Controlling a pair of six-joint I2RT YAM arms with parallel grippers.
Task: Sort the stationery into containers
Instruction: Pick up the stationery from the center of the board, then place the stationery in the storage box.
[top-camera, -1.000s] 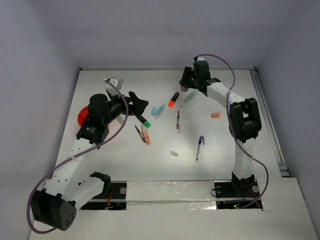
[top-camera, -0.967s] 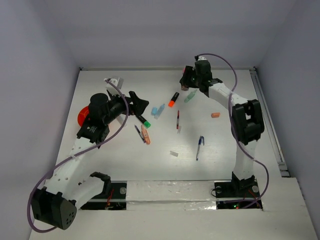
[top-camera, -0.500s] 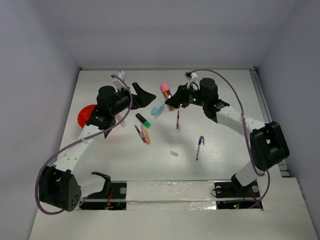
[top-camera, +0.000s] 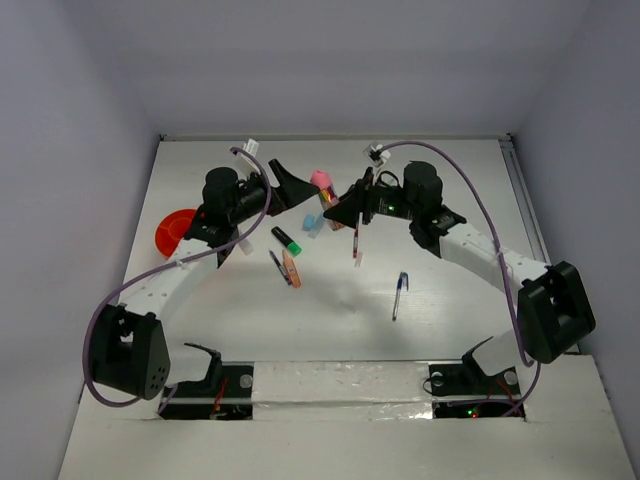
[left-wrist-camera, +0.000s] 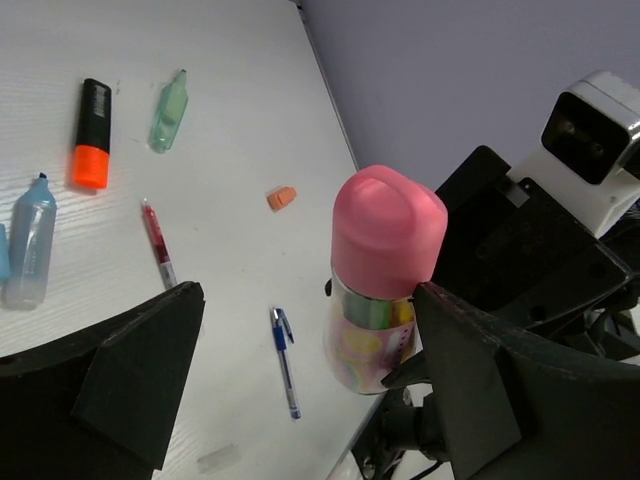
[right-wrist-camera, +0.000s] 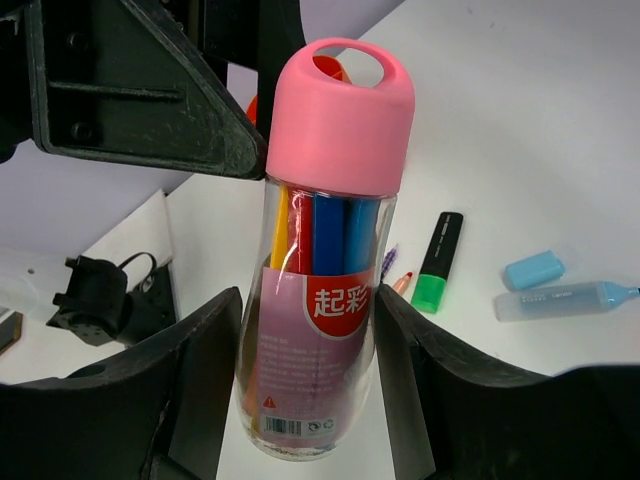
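Note:
My right gripper (top-camera: 342, 207) is shut on a clear pink-capped tube (right-wrist-camera: 322, 270) filled with coloured pens and holds it upright above the table's back middle. Its pink cap (top-camera: 322, 180) shows in the top view. My left gripper (top-camera: 293, 186) is wide open around the same tube (left-wrist-camera: 384, 285), which stands close against its right finger (left-wrist-camera: 480, 380). The orange-red pot (top-camera: 174, 230) sits at the far left. A green-capped marker (top-camera: 286, 240), an orange pen (top-camera: 291, 268), a red pen (top-camera: 355, 243) and a blue pen (top-camera: 399, 295) lie on the table.
An orange-capped marker (left-wrist-camera: 92, 133), a pale green piece (left-wrist-camera: 168, 97), a pale blue piece (left-wrist-camera: 28, 240), an orange bit (left-wrist-camera: 282, 198) and a white bit (left-wrist-camera: 218, 459) lie loose on the white table (top-camera: 450, 300). Walls enclose the back and both sides.
My right arm has lifted the pink-capped tube from the back and swung it left. My left gripper has left the green-capped marker and moved right to meet the tube.

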